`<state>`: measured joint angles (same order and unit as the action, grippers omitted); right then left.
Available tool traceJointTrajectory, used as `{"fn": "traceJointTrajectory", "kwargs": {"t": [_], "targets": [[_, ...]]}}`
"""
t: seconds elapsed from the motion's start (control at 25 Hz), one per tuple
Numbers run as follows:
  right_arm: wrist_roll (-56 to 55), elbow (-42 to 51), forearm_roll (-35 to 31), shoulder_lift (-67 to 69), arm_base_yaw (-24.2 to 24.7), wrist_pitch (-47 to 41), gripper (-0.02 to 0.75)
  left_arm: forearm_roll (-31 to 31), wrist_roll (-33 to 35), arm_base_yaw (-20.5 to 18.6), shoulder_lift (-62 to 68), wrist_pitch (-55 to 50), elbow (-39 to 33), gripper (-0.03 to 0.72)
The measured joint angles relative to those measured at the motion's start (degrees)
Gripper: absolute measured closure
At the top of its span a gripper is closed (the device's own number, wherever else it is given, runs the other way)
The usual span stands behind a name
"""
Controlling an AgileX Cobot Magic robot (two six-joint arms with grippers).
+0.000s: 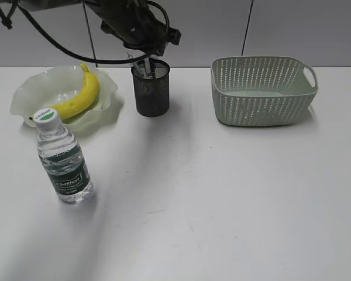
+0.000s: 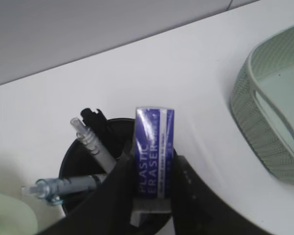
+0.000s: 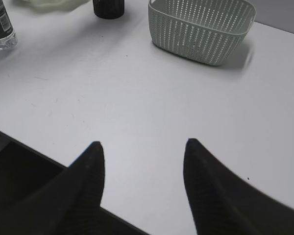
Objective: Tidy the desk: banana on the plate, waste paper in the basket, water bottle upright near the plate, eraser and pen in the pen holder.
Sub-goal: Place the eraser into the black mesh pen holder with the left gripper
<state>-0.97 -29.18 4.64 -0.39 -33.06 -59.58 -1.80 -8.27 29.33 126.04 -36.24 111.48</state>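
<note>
One item left: eraser (image 2: 154, 152), clamped in my left gripper (image 2: 153, 196) over the holder (image 2: 73, 161)
Feel: I judge it light, stiff, sleeve slick; hold flat sides
Right gripper (image 3: 143, 147): apart, empty
Basket (image 2: 269, 117): three o'clock

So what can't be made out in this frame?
- Basket floor: exterior view shows it only in part, over the rim; both wrist views cut it off or see it from the side, so paper inside is unconfirmed.
- Holder contents: its wall hides their lower ends in the exterior view.
- Eraser lower end: hidden between the left fingers.
</note>
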Motion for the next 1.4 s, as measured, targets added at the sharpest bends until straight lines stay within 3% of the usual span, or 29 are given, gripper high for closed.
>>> {"fn": "traceJointTrajectory", "kwargs": {"t": [0.64, 0.92, 1.4], "targets": [[0.0, 0.0, 0.0, 0.0, 0.0, 0.0, 0.319, -8.5, 0.0, 0.0, 3.2, 2.9, 0.0, 0.517], [0.0, 0.0, 0.0, 0.0, 0.0, 0.0, 0.319, -9.2, 0.0, 0.0, 3.2, 2.9, 0.0, 0.410], [0.0, 0.0, 0.0, 0.0, 0.0, 0.0, 0.319, -9.2, 0.0, 0.0, -1.6, -4.4, -0.1, 0.397]]}}
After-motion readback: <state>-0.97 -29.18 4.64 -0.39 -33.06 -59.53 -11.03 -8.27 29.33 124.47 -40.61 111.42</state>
